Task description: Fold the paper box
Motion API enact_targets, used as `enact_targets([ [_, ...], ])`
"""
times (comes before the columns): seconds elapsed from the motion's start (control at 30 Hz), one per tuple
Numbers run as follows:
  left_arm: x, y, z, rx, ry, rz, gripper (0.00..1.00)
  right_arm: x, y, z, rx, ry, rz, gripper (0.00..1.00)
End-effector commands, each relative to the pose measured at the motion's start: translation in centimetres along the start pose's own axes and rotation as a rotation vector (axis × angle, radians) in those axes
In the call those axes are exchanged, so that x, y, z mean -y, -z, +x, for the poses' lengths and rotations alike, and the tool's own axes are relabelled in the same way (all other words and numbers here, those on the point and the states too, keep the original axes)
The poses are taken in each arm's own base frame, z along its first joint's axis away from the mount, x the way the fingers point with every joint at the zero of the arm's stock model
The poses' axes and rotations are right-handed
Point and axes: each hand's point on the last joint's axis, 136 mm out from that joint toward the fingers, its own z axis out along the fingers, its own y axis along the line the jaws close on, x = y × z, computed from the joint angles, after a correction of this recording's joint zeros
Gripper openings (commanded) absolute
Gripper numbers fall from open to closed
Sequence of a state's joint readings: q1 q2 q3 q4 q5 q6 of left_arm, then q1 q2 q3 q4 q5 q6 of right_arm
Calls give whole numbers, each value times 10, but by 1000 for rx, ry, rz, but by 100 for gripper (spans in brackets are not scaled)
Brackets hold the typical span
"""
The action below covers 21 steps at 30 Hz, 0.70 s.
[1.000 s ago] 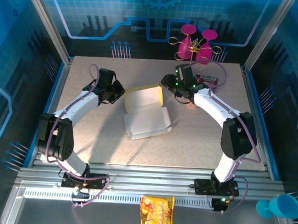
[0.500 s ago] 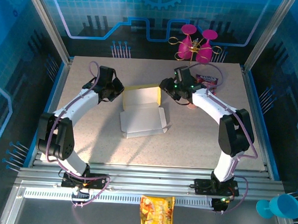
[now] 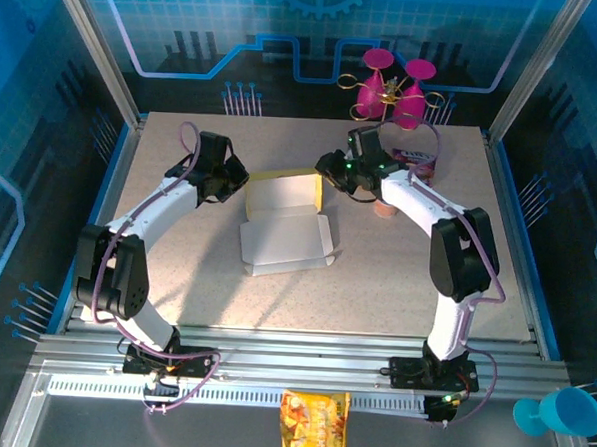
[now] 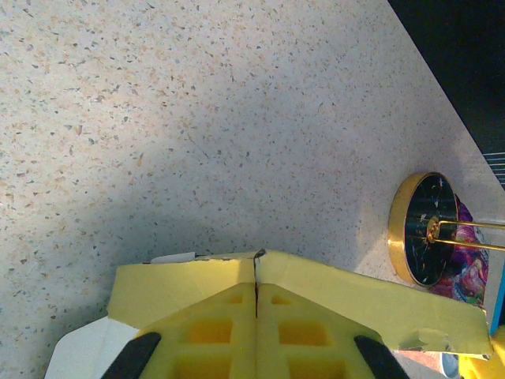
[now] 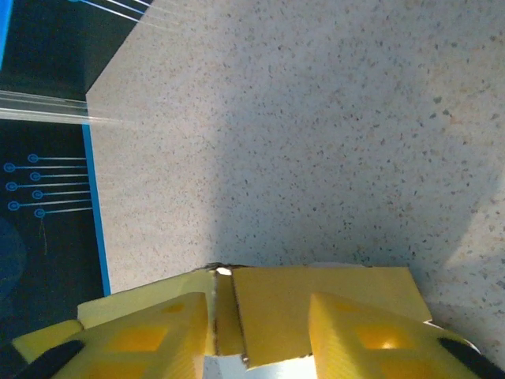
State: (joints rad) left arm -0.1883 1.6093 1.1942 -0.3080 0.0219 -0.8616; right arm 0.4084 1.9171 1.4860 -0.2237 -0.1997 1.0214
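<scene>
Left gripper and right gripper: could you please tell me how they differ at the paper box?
The left gripper is shut, its jaws pressed together at the far left corner of the paper box; the right gripper stands open, with yellow cardboard of the box between its jaws. The left gripper is at the box's left end, the right gripper at its right end. Both are yellow-fingered and meet the box at its raised far wall.
</scene>
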Motion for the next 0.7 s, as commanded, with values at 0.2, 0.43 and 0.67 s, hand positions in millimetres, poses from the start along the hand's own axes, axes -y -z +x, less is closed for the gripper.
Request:
enact_targets([
  [0.2, 6, 1, -5, 19, -22, 18, 0, 18, -11, 13, -59, -43, 29, 13],
  [0.43, 2, 3, 5, 14, -39, 53, 0, 21, -6, 23, -69, -1, 46, 8],
  [0.67, -5, 11, 16, 46, -65, 114, 0, 27, 1, 45, -60, 65, 39, 12],
])
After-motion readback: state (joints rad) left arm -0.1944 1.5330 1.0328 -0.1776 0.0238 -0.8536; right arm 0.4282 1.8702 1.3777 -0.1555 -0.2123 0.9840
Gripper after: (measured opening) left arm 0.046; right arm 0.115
